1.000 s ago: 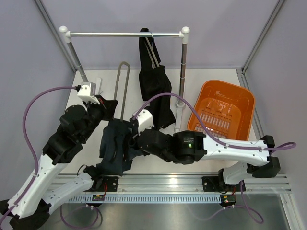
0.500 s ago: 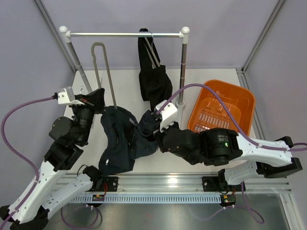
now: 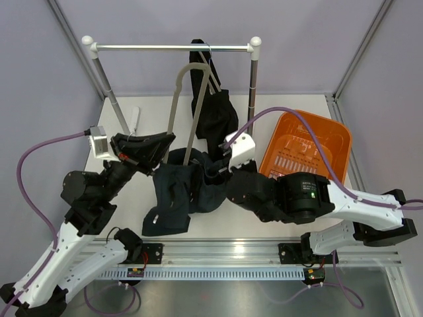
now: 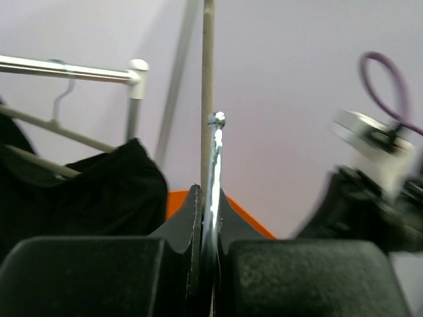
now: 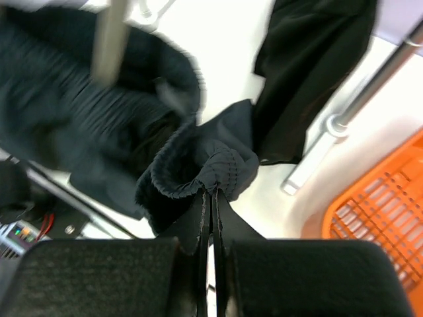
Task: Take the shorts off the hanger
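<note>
My left gripper (image 3: 166, 140) is shut on a long grey metal hanger (image 3: 180, 99), whose loop stands up in front of the rack; in the left wrist view the rod (image 4: 210, 172) sits pinched between the jaws. The hanger's lower end disappears into dark navy shorts (image 3: 173, 195), which droop to the table and show a small white mark near the hem. My right gripper (image 3: 213, 170) is shut on a bunched fold of these shorts (image 5: 211, 165). A second, black pair of shorts (image 3: 215, 113) hangs from its own hanger on the rail.
The clothes rack (image 3: 172, 47) spans the back, its right post (image 3: 252, 99) close behind my right wrist. An orange basket (image 3: 324, 142) lies at the right of the table. The rack's white foot (image 3: 135, 117) lies by the left post.
The left gripper has turned and swung the hanger rightwards, its loop now in front of the hanging black shorts. The navy shorts have shifted right with it. The right gripper keeps its hold.
</note>
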Available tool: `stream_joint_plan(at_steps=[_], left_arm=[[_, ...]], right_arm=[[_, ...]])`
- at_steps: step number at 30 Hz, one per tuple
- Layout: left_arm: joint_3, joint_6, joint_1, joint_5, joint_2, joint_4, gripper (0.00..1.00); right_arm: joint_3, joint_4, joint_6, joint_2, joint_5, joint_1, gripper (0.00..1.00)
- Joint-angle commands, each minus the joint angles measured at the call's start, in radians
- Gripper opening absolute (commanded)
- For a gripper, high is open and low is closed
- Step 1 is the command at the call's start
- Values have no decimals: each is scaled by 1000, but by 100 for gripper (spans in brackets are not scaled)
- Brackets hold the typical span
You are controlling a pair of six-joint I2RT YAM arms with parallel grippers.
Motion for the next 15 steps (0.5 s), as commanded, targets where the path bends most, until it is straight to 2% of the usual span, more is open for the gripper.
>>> stream_joint_plan(at_steps=[1, 5, 9, 12, 13, 15], left_arm=[[-33, -73, -4, 174, -77, 189, 0], [-83, -83, -4, 108, -140, 274, 0], [-111, -101, -4, 97, -142, 377, 0], [-7, -23, -4, -8, -99, 188, 0], [17, -1, -4, -103, -88, 84, 0], [54, 32, -4, -221, -78, 8, 0]], right_arm=[[30, -7, 20, -60, 80, -81, 0], [29, 36, -20, -125, 66, -127, 0], [85, 52, -64, -105, 24, -139, 0], [175, 19, -79, -55, 31, -139, 0], [197, 12, -95, -32, 54, -139, 0], [252, -20, -112, -15, 65, -156, 0]])
